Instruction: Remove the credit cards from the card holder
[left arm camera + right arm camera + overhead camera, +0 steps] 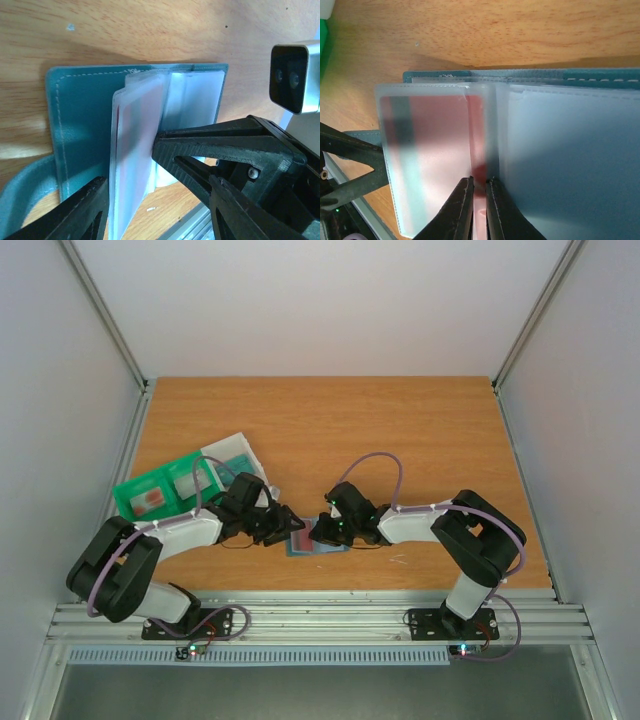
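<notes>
The slate-blue card holder (pixel 312 541) lies open on the table near the front edge, between both grippers. In the left wrist view its cover (pixel 80 125) lies flat and a clear sleeve leaf (pixel 137 135) stands up from it. A reddish-pink credit card (pixel 440 150) shows inside that sleeve. My left gripper (pixel 127 167) has a finger on each side of the sleeve leaf. My right gripper (pixel 479 189) is shut with its tips against the reddish-pink card's sleeve; in the top view this gripper (pixel 325 532) is at the holder's right side. The other sleeves (pixel 570 165) look bluish.
A green tray (pixel 160 490) stands left of the arms with a small white-and-red item (pixel 150 500) in it. A clear whitish tray (pixel 232 455) lies behind it. The metal rail (pixel 320 615) runs along the table's front edge. The right wrist's camera (pixel 295 75) is close by.
</notes>
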